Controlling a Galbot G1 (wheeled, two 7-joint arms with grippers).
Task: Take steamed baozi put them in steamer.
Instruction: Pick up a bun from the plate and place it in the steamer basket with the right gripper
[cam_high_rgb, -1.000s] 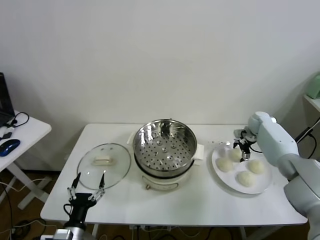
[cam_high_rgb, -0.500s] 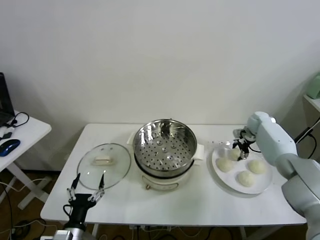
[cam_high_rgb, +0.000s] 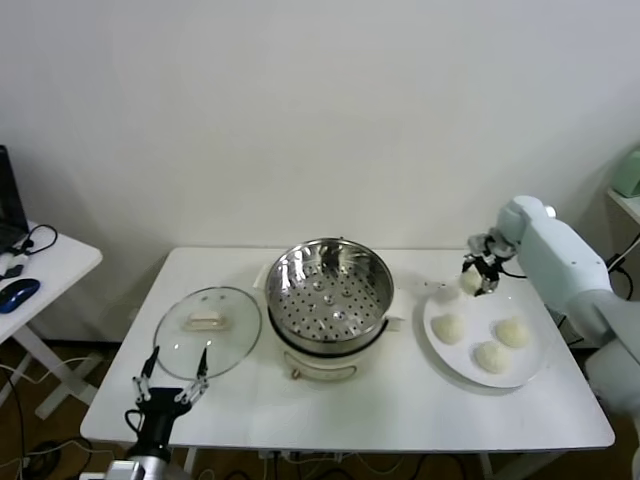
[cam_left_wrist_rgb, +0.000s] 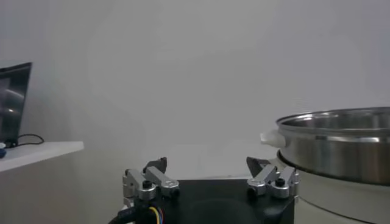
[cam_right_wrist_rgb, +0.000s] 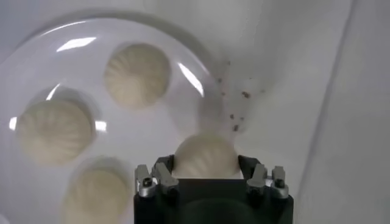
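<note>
One steamed baozi (cam_high_rgb: 470, 282) pinched between the fingers of the right claw (cam_high_rgb: 479, 278), lifted clear above the upper left rim of the white plate (cam_high_rgb: 523, 376), at right centre of the head view. In the right wrist view, same bun (cam_right_wrist_rgb: 206, 157) seen dome-up, wedged between the two dark fingers, plate well below it. Round, so no long axis to speak of.

Three more buns resting on the plate: one at its left (cam_high_rgb: 450, 327), one at its right (cam_high_rgb: 513, 332), one nearer the front (cam_high_rgb: 493, 356).

Steamer (cam_high_rgb: 330, 290) standing at centre frame on its white pot base, to the left of the held bun and roughly level with it in the picture. Perforated bottom bare, nothing inside. Likely next: a carry leftward across the gap of bare tabletop (cam_high_rgb: 400, 400) to a spot over the basket.

Glass lid (cam_high_rgb: 208, 318) lying flat farther left of the steamer.

Left claw (cam_high_rgb: 172, 385) parked at lower left of the frame, fingers spread, gripping nothing. Right arm plainly the nearer one to both plate and steamer.
</note>
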